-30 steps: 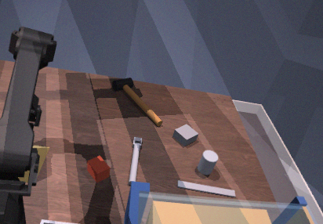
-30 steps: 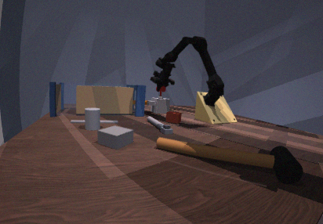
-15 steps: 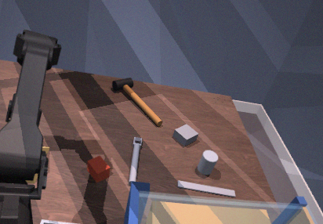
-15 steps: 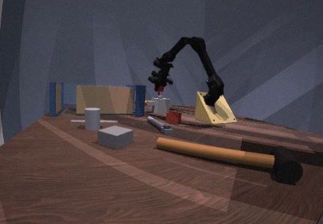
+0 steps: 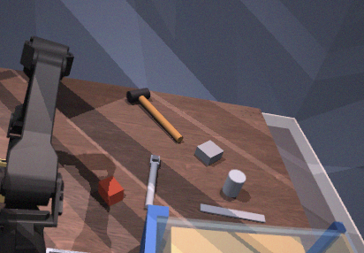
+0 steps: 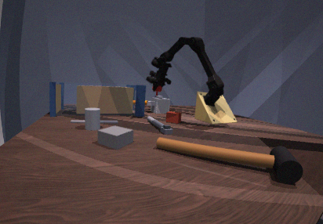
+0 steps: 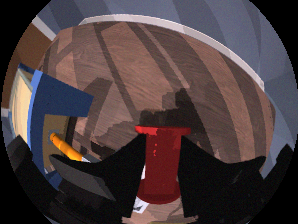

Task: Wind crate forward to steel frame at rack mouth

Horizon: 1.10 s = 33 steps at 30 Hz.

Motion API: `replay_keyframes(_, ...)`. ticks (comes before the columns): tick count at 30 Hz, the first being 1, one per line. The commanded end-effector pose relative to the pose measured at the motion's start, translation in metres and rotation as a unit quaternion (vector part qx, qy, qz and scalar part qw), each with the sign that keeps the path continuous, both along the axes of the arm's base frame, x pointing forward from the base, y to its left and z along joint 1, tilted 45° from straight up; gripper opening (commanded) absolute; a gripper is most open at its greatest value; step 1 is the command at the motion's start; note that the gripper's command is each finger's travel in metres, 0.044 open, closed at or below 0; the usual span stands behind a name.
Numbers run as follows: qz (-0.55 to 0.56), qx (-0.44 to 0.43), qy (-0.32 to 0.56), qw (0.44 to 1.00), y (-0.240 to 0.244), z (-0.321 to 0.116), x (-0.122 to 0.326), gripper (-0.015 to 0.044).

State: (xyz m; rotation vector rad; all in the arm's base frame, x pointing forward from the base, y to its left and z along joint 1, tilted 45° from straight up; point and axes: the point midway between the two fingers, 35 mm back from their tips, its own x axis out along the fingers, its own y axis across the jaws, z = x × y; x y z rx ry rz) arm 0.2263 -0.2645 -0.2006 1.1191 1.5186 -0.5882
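My gripper [image 6: 158, 86] [image 7: 160, 135] is shut on the red grip of the winch handle [image 7: 161, 175] [image 6: 157, 89], which hangs below the fingers. The grey winch [image 6: 161, 105] is under it in the exterior view; whether the key is in its hole is hidden. In the wrist view the fingers cover most of the winch. An orange strap [image 7: 67, 148] [image 6: 141, 102] runs between the winch and the tan crate [image 7: 56, 124] [image 6: 104, 100] [image 5: 193, 241]. The crate looks flat behind the blue steel frame [image 7: 44, 97] [image 6: 140, 102] [image 5: 156, 230]; any remaining gap is unclear.
A red block [image 5: 111, 191] [image 6: 173, 117] and a grey wrench [image 5: 152, 182] [image 6: 160, 125] lie near the rack. A mallet [image 5: 161, 118] [image 6: 218, 153], grey block [image 5: 208, 152], grey cylinder [image 5: 234, 183] and flat bar [image 5: 232, 212] lie farther off. A yellow wedge [image 6: 215, 110] stands by the arm's base.
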Motion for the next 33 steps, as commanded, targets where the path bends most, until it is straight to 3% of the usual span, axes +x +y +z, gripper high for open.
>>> replay_keyframes(1, 0.007, 0.008, -0.024, 1.0, 0.01, 0.003, 0.027, 0.0)
replay_keyframes(33, 0.007, 0.01, -0.025, 1.0, 0.026, 0.012, 0.06, 0.0)
